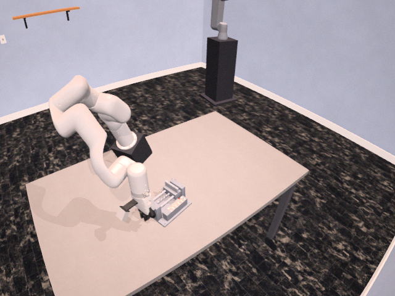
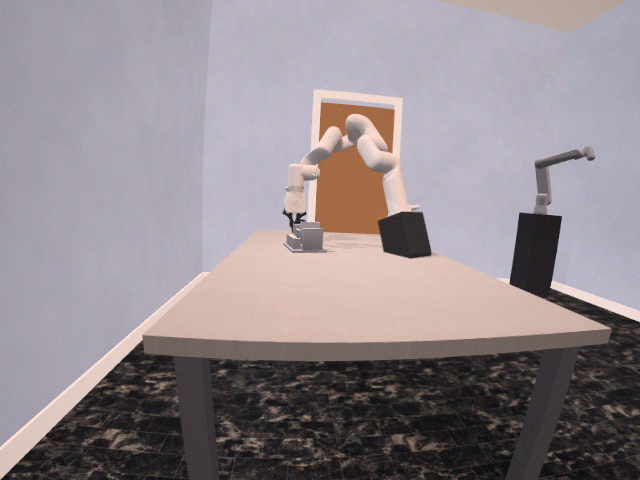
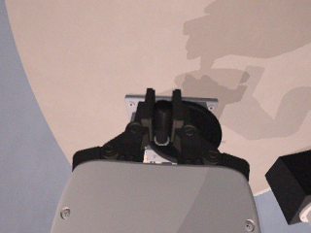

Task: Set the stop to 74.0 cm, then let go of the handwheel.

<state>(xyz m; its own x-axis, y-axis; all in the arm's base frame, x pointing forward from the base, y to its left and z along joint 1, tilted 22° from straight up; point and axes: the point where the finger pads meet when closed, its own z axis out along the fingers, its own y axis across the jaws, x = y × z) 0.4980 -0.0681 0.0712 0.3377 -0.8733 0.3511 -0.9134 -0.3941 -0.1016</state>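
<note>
One pale tabletop (image 1: 223, 153) (image 2: 351, 299), fingers gripping the handwheel's knob (image 3: 162, 118), blue walls (image 1: 303, 47) (image 2: 284, 51) (dark mottled floor (image 1: 318, 229) (image 2: 361, 413)).

Handwheel (image 3: 209, 127) beside jaws: matt black, smooth, plastic-looking. Handle (image 3: 162, 121) between jaws: smooth, dark, faint sheen. Base plate (image 1: 165, 224) (image 3: 170, 99) beyond jaws: smooth, metal-looking.

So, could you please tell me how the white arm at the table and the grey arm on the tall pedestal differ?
The white arm stands at the table's edge, while the grey arm stands away from it on a tall dark pedestal. The white arm's jaws are closed on the handwheel's handle; the grey arm reaches no part of the table. Both are jointed.
</note>
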